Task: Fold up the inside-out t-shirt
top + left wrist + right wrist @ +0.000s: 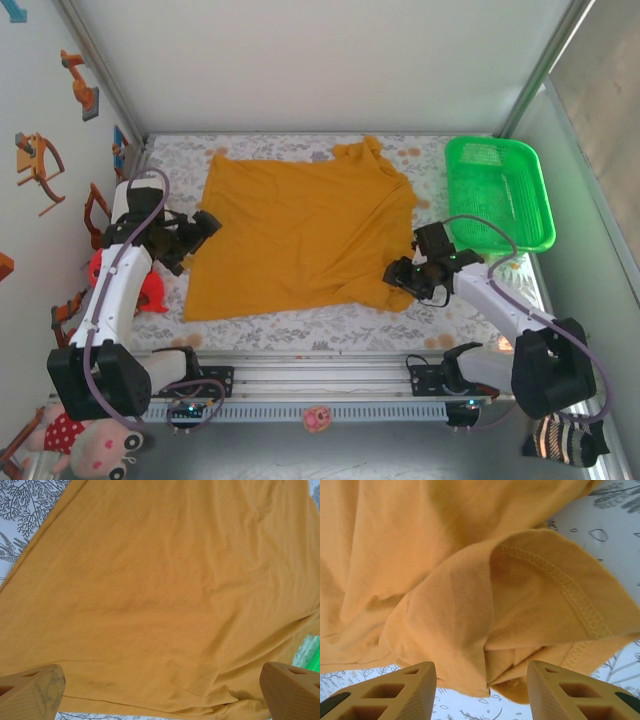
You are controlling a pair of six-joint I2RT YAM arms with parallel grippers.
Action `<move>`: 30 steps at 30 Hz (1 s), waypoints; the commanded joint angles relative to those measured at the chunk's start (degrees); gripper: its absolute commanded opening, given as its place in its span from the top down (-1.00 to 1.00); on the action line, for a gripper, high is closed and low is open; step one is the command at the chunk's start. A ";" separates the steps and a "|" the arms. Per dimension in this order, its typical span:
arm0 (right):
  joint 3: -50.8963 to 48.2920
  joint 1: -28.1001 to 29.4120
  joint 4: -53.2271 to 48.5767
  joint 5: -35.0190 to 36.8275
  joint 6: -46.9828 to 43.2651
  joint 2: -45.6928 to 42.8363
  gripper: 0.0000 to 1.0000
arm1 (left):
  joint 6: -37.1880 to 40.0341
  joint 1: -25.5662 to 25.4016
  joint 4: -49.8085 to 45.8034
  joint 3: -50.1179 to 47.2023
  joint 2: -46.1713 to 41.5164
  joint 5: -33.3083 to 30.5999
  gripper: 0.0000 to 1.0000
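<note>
Loosely spread, the inside-out t-shirt (300,235) lies on the patterned table (300,326).

Stitched hem of t-shirt (445,580) just ahead of parted gripper (480,672)

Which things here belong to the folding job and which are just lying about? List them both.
Job in hand: mustard t-shirt; left claw; right claw.

Lying about: green plastic basket; red toy; pink plush toy.
</note>
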 commanded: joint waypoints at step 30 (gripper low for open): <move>3.71 2.99 2.33 9.70 -0.21 6.01 0.05 | 1.58 0.15 -1.38 -1.37 -0.91 0.02 -0.97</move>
